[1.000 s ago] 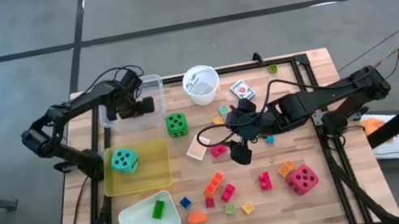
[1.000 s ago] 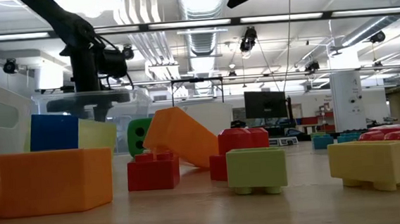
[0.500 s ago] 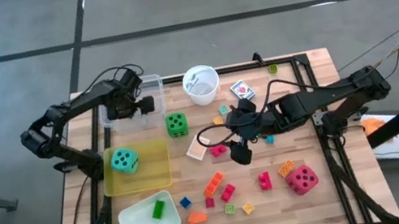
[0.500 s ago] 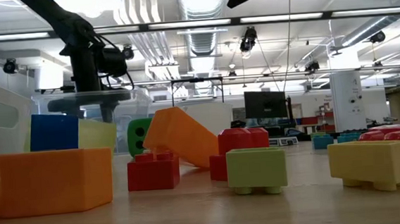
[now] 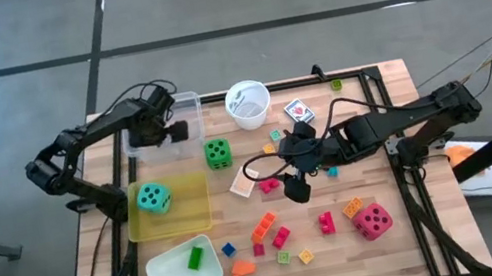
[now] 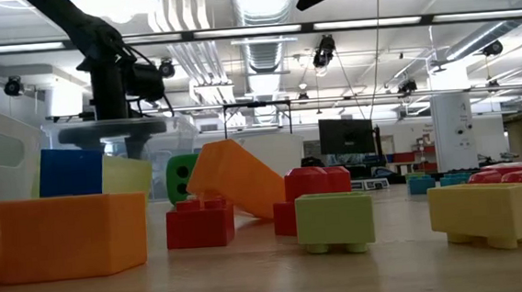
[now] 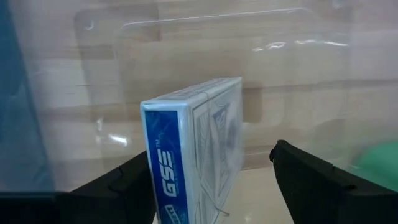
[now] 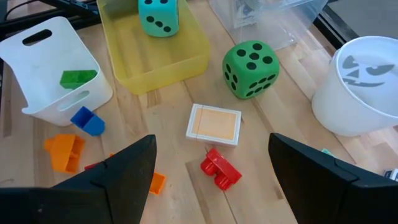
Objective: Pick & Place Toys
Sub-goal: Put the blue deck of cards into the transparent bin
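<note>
The left claw [image 5: 166, 127] is hanging over the clear tray [image 5: 184, 103] at the far left corner of the bench [image 5: 402, 242]. In the left wrist view its fingers [image 7: 314, 180] are spread apart with a blue card pack [image 7: 196, 149] standing on edge between them, inside the tray; one finger is sitting against the pack's blue spine while the other is standing clear of it, so whether the pack is actually being gripped cannot be told.

The right claw [image 5: 297, 188] is hovering over the middle of the bench with its fingers [image 8: 311, 168] opened wide and holding nothing. Below it a pale orange card pack [image 8: 214, 123] is lying flat on the wood, with a red block [image 8: 220, 168] just beside it. The green die [image 8: 251, 68] is sitting near the white cup [image 8: 364, 87], the teal die [image 8: 158, 15] is resting in the yellow tray [image 8: 155, 78], and a green block [image 8: 78, 77] is lying in the white tray [image 8: 37, 99]. A blue block [image 8: 87, 120] and an orange block [image 8: 63, 151] are lying beside that tray. The red die [image 5: 373, 220] is sitting near the front right, with more small blocks scattered between it and the white tray.
</note>
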Motion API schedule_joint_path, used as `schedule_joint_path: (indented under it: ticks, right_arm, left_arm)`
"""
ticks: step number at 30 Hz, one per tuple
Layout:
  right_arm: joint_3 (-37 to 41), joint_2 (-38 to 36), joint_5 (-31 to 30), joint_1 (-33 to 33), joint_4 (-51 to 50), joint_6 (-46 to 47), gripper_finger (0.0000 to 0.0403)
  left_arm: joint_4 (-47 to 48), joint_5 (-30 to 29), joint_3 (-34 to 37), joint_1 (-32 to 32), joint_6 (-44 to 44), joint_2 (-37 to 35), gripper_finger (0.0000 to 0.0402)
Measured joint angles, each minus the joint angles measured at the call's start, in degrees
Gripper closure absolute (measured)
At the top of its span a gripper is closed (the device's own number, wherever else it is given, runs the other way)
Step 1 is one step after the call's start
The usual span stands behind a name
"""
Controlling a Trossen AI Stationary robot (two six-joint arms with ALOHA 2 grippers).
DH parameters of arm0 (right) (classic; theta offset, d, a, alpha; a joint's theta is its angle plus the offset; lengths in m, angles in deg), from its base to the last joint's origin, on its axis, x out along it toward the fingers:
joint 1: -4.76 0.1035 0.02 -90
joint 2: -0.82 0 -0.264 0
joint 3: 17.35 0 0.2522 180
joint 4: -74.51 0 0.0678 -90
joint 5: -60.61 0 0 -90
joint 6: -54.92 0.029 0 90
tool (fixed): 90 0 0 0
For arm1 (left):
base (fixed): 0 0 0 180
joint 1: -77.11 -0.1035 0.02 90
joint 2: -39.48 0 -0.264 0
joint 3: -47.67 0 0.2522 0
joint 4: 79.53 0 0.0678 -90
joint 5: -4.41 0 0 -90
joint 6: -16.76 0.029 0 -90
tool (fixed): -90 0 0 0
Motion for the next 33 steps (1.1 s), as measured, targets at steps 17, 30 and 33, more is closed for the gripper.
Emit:
schedule_joint_path:
  ticks: [17, 30, 33]
  right_arm:
    - [0.0, 0.0, 0.0, 0.0, 0.0, 0.0, 0.0102]
    - [0.0, 0.0, -0.1, 0.0, 0.0, 0.0, 0.0102]
    - [0.0, 0.0, -0.1, 0.0, 0.0, 0.1, 0.0102]
  left_arm:
    - [3.5, -2.2, -1.3, 0.0, 3.6, 0.0, 0.0119]
    - [6.8, -4.2, -7.7, 0.0, 5.6, -0.1, 0.0119]
    - [7.0, -4.2, -7.6, 0.0, 5.6, -0.1, 0.0119]
